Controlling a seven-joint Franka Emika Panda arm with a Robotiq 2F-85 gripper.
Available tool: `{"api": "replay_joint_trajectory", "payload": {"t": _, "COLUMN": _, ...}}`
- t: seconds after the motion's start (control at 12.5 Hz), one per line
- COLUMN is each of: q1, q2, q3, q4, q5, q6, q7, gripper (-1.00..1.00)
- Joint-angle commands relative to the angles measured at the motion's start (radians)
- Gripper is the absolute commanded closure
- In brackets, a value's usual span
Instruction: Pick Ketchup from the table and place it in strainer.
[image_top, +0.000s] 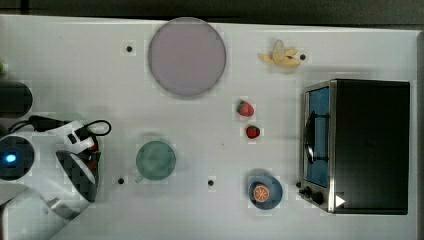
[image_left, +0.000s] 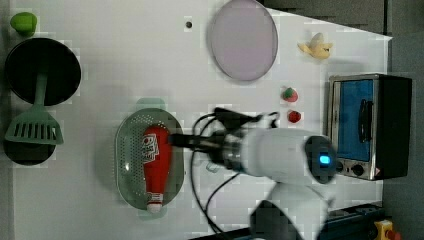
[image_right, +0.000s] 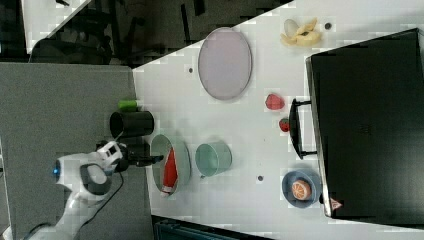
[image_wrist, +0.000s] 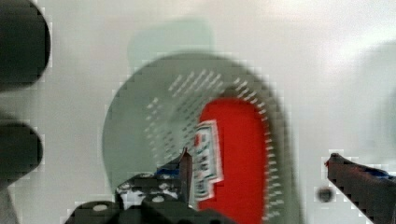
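Note:
The ketchup (image_left: 156, 165), a long red bottle with a white label, lies lengthwise inside the pale green oval strainer (image_left: 125, 155), its cap toward the left view's bottom. My gripper (image_left: 172, 140) hovers at the bottle's upper half and is open. In the wrist view the two fingertips (image_wrist: 186, 156) stand wide apart on either side of the ketchup (image_wrist: 238, 154), with the strainer (image_wrist: 135, 135) under it. The right view shows the ketchup (image_right: 170, 172) in the strainer (image_right: 159, 147), with the gripper (image_right: 159, 159) just over the rim.
A green cup (image_top: 156, 160) stands beside the strainer. A grey-lilac plate (image_top: 186, 56), two strawberries (image_top: 245, 108), a banana (image_top: 281, 55), a blue bowl with an orange (image_top: 265, 192) and a toaster oven (image_top: 370, 145) lie farther off. A black pan (image_left: 42, 72) and green spatula (image_left: 35, 127) sit nearby.

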Motion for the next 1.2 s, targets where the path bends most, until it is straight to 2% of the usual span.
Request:
{"api": "replay_joint_trajectory", "payload": {"t": 0.08, "q1": -0.080, "q2": -0.138, "q3": 0.018, "q4": 0.078, "q5": 0.000, "q6": -0.187, "q7": 0.061, "gripper": -1.00}}
{"api": "replay_joint_trajectory", "payload": {"t": 0.32, "q1": -0.170, "q2": -0.244, "q3": -0.029, "q4": 0.160, "q5": 0.080, "q6": -0.380, "q7": 0.053, "gripper": -1.00}}
{"api": "replay_joint_trajectory", "payload": {"t": 0.48, "q1": -0.208, "q2": -0.295, "q3": -0.089, "q4": 0.219, "q5": 0.145, "q6": -0.465, "q7": 0.028, "gripper": -1.00}}
{"api": "replay_joint_trajectory", "payload": {"t": 0.96, "q1": -0.235, "q2": -0.363, "q3": -0.315, "q4": 0.391, "q5": 0.146, "q6": -0.783, "q7": -0.054, "gripper": -1.00}}
{"api": "replay_joint_trajectory", "payload": {"t": 1.2, "q1": -0.237, "q2": -0.346, "q3": -0.421, "q4": 0.463, "q5": 0.128, "q6": -0.818, "q7": -0.136, "gripper": -1.00}}
